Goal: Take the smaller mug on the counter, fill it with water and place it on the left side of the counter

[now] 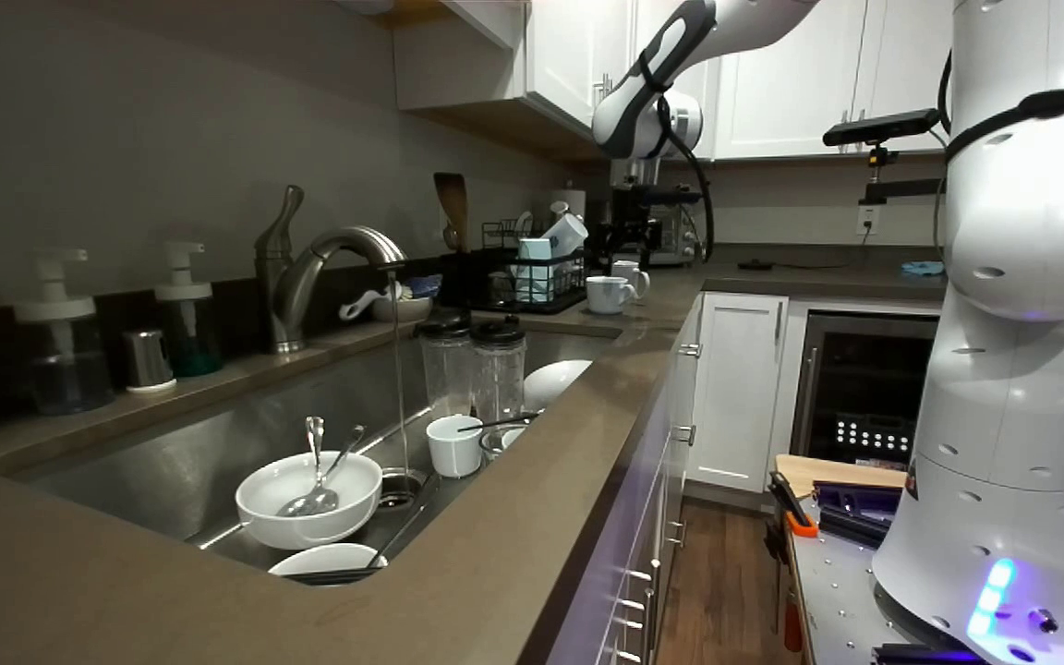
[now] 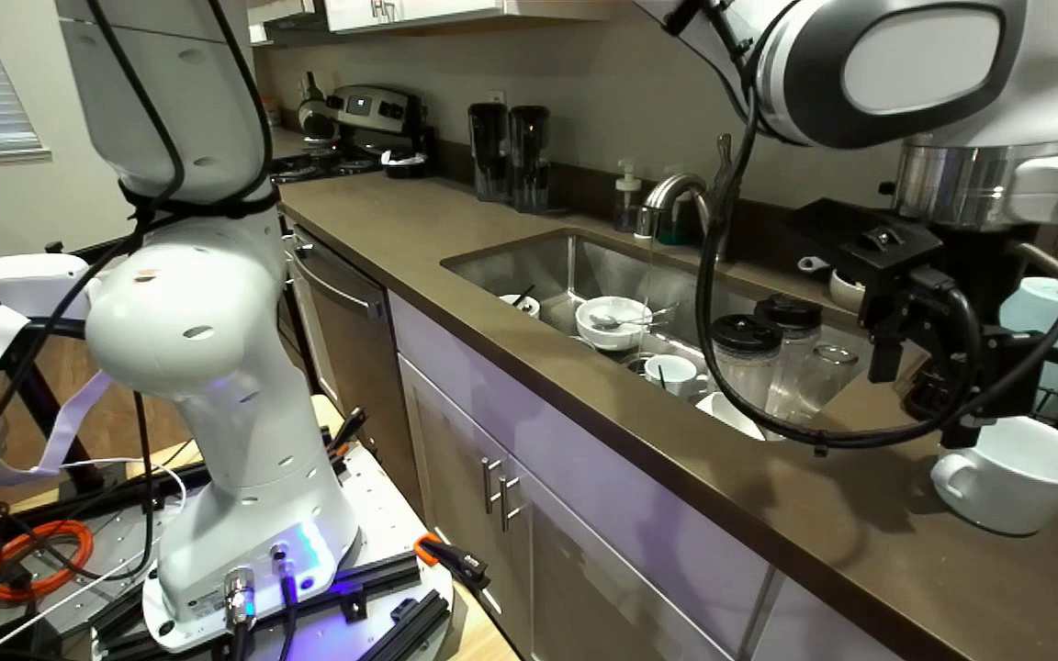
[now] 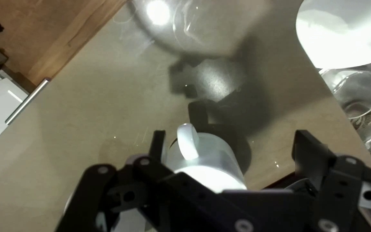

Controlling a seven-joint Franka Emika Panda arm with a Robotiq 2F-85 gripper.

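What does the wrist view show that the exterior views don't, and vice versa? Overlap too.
Only the wrist view: a bright round glare on the counter, plus a close-up of the claw with its fingers spread wide apart.

Only the exterior views, and in both: the running faucet, a bowl with spoons in the sink, and the robot's base.

Shared: the counter, the claw, and a white mug with a loop handle on the counter.

White mugs (image 1: 603, 296), grey-brown counter (image 1: 532, 517)
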